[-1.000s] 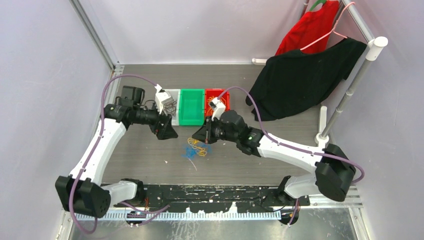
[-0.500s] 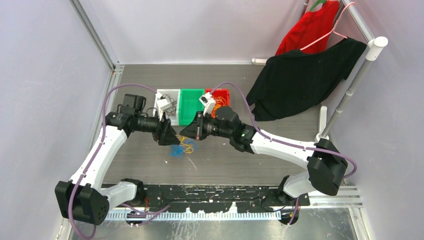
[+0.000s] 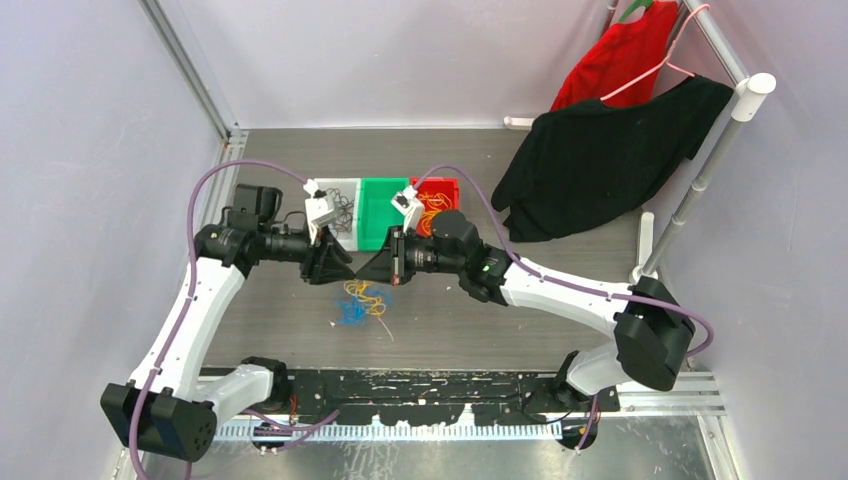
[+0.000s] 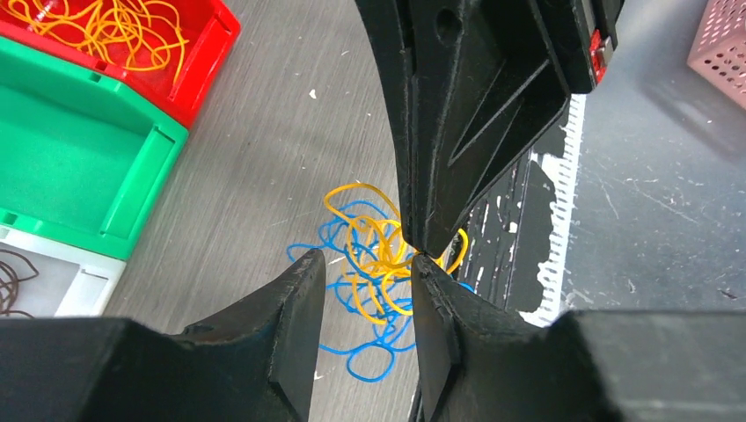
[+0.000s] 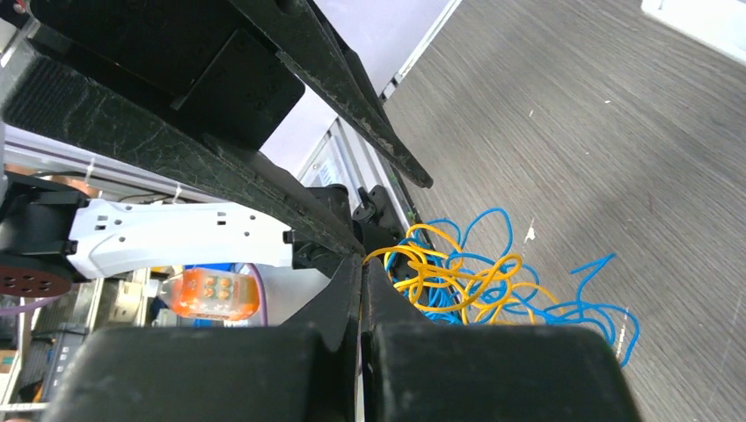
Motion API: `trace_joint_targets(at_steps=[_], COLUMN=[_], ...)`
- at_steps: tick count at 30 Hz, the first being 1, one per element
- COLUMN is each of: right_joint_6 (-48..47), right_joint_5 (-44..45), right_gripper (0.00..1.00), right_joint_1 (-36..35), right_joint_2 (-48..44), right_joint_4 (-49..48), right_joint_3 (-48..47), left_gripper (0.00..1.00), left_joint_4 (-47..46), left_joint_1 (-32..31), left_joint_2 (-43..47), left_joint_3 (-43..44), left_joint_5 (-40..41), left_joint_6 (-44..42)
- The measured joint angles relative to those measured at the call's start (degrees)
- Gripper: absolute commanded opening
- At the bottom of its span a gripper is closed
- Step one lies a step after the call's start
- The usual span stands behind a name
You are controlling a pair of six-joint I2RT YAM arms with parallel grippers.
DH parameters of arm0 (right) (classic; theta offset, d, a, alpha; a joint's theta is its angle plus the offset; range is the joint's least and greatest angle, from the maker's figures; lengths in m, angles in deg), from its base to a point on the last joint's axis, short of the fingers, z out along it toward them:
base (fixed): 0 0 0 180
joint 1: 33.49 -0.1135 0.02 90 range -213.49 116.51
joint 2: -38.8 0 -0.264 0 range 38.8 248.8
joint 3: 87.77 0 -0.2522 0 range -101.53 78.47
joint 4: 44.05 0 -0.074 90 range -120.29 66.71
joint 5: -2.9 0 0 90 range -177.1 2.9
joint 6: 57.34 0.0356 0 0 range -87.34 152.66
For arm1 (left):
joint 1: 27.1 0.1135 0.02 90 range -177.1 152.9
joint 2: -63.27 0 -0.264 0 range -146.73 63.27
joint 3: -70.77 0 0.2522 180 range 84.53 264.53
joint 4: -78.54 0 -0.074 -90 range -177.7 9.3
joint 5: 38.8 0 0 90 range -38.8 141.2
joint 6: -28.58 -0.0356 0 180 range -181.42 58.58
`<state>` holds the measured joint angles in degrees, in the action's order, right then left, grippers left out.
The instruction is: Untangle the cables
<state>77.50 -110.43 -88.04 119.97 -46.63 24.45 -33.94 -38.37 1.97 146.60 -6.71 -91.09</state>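
Cables (image 3: pixel 362 303): one loose knot of orange and blue strands, hanging in the air from the right gripper's closed tips at 6 o'clock from the green bin (image 3: pixel 380 212), just under both claws. Orange loops woven through blue ones, with blue spilling out toward 7 o'clock in the top view.

Left gripper (image 3: pixel 350 276): in from 9 o'clock, fingers spread. Knot (image 4: pixel 378 290) visible through the gap in the left wrist view.

Right gripper (image 3: pixel 360 276): in from 3 o'clock, fingers pressed together, tip to tip with the left one and right at one of its fingers (image 4: pixel 435 325). Orange strands (image 5: pixel 422 257) rising from the knot to the closed tips, pinched there as far as the right wrist view shows.

Three bins in a row at 12 o'clock from the knot: white bin (image 3: pixel 347 190) with dark strands, green in the middle, red bin (image 3: pixel 449 184) with orange strands. Black cloth (image 3: pixel 600 160) at 2 o'clock, well apart.
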Motion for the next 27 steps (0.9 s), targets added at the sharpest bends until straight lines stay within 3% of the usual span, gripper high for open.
trace_joint_targets(at_steps=[13, 17, 21, 27], right_joint_6=[3.8, 4.3, 4.7, 4.9], right_joint_5=[-4.9, -5.0, -5.0, -3.5], right_gripper=[0.01, 0.02, 0.18, 0.47], right_joint_1=[0.0, 0.0, 0.0, 0.3], right_joint_2=[2.9, 2.9, 3.2, 3.1], right_joint_4=[-4.0, -4.7, -5.1, -6.2], right_joint_3=[-0.9, -1.2, -1.8, -1.8], left_gripper=[0.41, 0.31, 0.02, 0.0], left_joint_4=[7.3, 6.4, 2.5, -2.8], left_joint_1=[-0.1, -0.7, -0.8, -0.8], left_joint_2=[1.4, 2.5, 5.0, 7.3], left_joint_3=[0.0, -0.8, -3.2, -5.3], left_joint_5=[-1.4, -2.7, -2.4, 0.5], left_joint_6=[-9.9, -9.3, -5.7, 0.8])
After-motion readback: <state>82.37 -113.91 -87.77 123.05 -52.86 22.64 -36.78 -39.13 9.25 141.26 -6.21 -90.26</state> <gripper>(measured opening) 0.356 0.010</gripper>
